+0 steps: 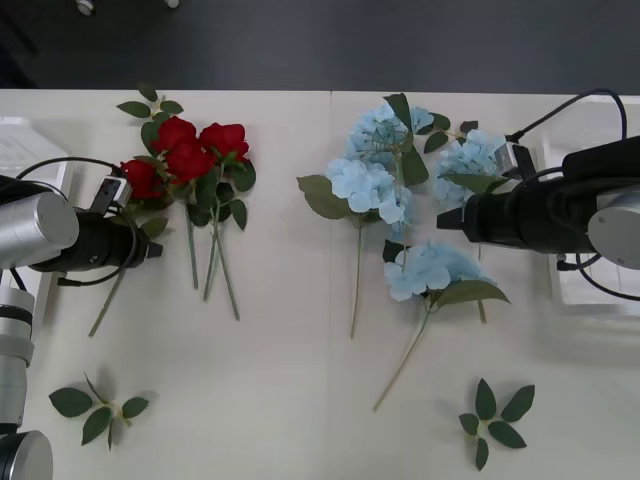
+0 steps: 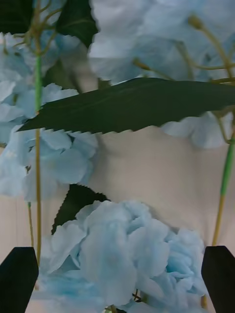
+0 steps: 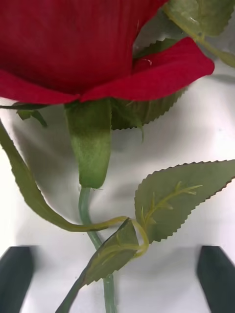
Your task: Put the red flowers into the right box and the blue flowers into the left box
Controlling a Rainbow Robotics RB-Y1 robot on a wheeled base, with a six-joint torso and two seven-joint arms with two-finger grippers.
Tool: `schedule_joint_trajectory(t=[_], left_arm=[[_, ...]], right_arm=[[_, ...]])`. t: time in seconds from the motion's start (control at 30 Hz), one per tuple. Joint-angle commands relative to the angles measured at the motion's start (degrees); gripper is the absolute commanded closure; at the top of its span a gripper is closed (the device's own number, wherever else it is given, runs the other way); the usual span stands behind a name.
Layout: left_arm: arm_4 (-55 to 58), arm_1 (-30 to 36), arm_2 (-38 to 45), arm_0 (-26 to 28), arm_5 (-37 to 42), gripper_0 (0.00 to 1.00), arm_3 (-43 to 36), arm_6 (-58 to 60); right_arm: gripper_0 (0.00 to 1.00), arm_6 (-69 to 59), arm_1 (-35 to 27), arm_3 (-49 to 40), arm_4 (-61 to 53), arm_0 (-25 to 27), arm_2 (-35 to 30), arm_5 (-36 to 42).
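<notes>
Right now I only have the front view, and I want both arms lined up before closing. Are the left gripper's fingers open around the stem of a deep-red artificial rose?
Observer: Yes. In the left wrist view the left gripper is open. The thin green stem of a deep-red artificial rose runs between its black fingers.
Operator: And the right gripper?
Observer: The right gripper is open too, with a pale sky-blue petal cluster below its fingers.
Operator: Anything else close by?
Observer: A dark green serrated leaf stretches across beyond that cluster, farther from the fingers.
</notes>
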Motion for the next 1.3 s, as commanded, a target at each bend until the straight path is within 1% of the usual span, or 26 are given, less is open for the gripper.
schedule_joint_trajectory(t=[0.03, 0.07, 0.3, 0.47, 0.63, 0.83, 0.9, 1.07, 1.17, 1.2, 1.3], left_arm=[[0.18, 0.79, -0.01, -0.46, -0.35, 0.9, 0.17, 3.09], [0.45, 0.79, -0.01, -0.38, -0.35, 1.0, 0.17, 3.0], [1.33, 0.79, 0.16, -0.29, -0.35, 1.0, 0.17, 2.3], [4.23, 0.79, 1.74, -0.11, -0.35, 1.0, -1.06, 1.51], [7.92, 1.32, 3.5, 2.52, -0.18, 1.0, -7.3, 0.63], [12.4, 1.58, 5.44, 8.41, 0.53, 1.0, -18.9, 0.37], [14.86, 1.49, 6.84, 10.17, 1.49, 1.0, -22.16, 0.37], [21.19, 2.28, 9.39, 13.95, 4.04, 1.0, -29.36, -0.25], [26.73, 3.16, 10.88, 16.5, 4.22, 1.0, -32.88, -0.86], [30.42, 3.69, 11.59, 17.55, 4.13, 1.0, -33.93, -1.65], [37.1, 4.83, 12.91, 19.49, 4.22, 1.0, -34.81, -5.79]], right_arm=[[0.01, -8.29, 0.5, 1.02, 5.09, -0.76, -0.46, 1.96], [0.02, -9.08, 0.86, 1.37, 6.76, -0.76, -0.46, 2.32], [0.02, -9.17, 2.09, 5.41, 8.35, -1.2, -0.46, 2.84], [0.02, -8.9, 2.09, 6.2, 8.17, -1.28, -0.46, 2.84], [0.02, -8.9, 2.09, 6.2, 7.29, -1.9, -0.46, 2.76], [0.02, -8.81, 1.65, 5.5, 6.5, -2.16, -0.46, 2.76], [0.01, -8.55, 0.42, 3.74, 5.88, -2.16, -0.64, 2.76], [0.01, -7.58, -3.19, -0.39, 0.08, -2.07, -2.22, 3.72], [0.02, -5.03, -5.47, -3.38, -3.78, -2.16, -4.59, 7.15], [0.02, -2.49, -6.35, -4.43, -6.24, -2.07, -6.18, 9.35], [0.01, 3.75, -7.41, -5.66, -10.55, -2.07, -9.6, 14.09]])
